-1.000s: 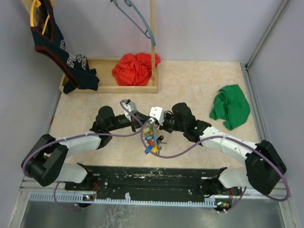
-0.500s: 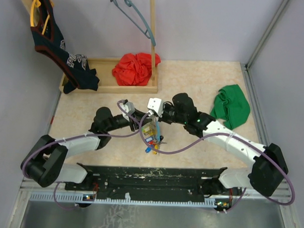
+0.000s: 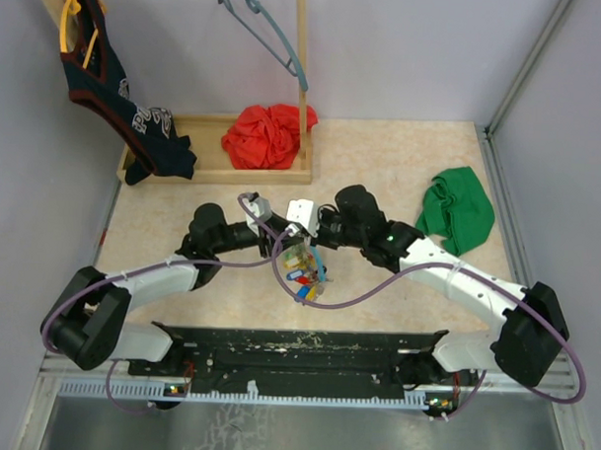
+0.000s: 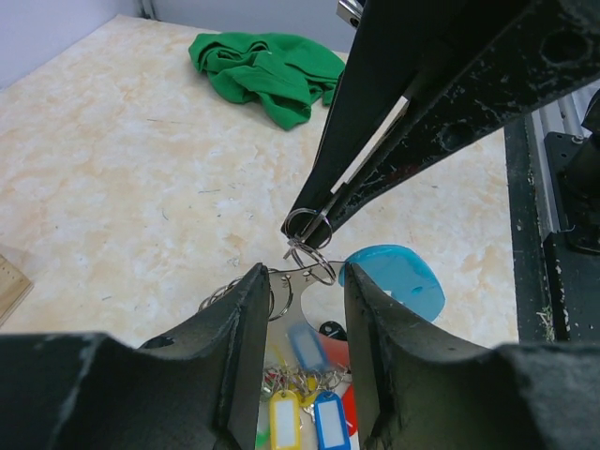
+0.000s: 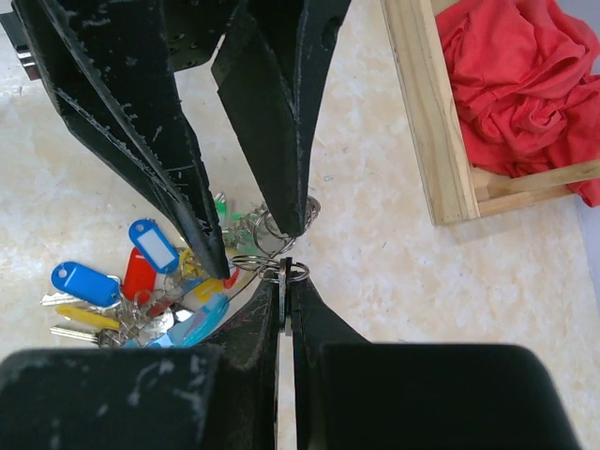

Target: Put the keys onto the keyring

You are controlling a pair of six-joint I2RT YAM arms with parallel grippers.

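The keys [image 3: 304, 276], a bunch of silver keys with blue, yellow, red and green tags, hang in the air between the arms. They show in the left wrist view as tags [image 4: 300, 412] and in the right wrist view as a spread [image 5: 141, 281]. A thin purple cable, part of my arm [image 3: 278, 272], curves round the bunch. My right gripper [image 5: 286, 272] is shut on a small silver split ring [image 4: 307, 225] just above the bunch. My left gripper [image 4: 307, 277] is open, with a flat metal tab and its rings between its tips. Both grippers meet tip to tip [image 3: 295, 247].
A green cloth [image 3: 457, 209] lies at the right. A red cloth [image 3: 266, 135] sits in a wooden tray [image 3: 213, 173] at the back. A wooden post [image 3: 301, 67] rises from the tray, with a hanger [image 3: 263, 26] on it. A dark shirt [image 3: 117, 100] hangs at the left.
My left gripper's jaws have parted. The right arm has moved up, drawing the ring and the key bunch with it.
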